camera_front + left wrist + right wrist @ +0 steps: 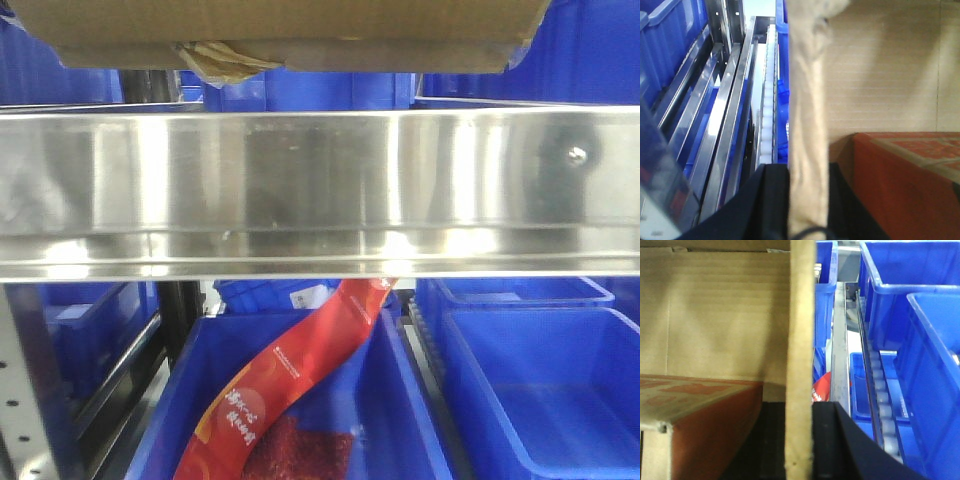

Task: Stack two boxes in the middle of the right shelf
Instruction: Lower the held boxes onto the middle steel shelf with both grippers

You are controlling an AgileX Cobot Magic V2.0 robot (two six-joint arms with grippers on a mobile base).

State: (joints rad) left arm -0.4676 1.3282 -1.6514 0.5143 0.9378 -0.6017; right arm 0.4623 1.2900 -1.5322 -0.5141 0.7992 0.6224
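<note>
The cardboard box [290, 30] hangs just above the front rail of the steel shelf [320, 180], its underside showing at the top of the front view, with a crumpled strip of yellowish tape [225, 58] at its lower seam. The box itself carries no print that I can read. Inside it, both wrist views show a red-orange carton [910, 180] with pale panels; its marks are too blurred to read.

The left gripper [807, 200] has its two black fingers [775, 200] closed on the left wall of the box, which is covered there with wrinkled tape. The right gripper [800, 440] does the same on the right wall: one dark pad [822, 440] on each side, pressed against the bare cardboard edge.

Under the shelf stands a blue bin [390, 400] containing a red packet [290, 385] with white Chinese characters, which I cannot make out. Another blue bin [540, 390] stands just beside it on the right. The rail bears one small screw [577, 154].
</note>
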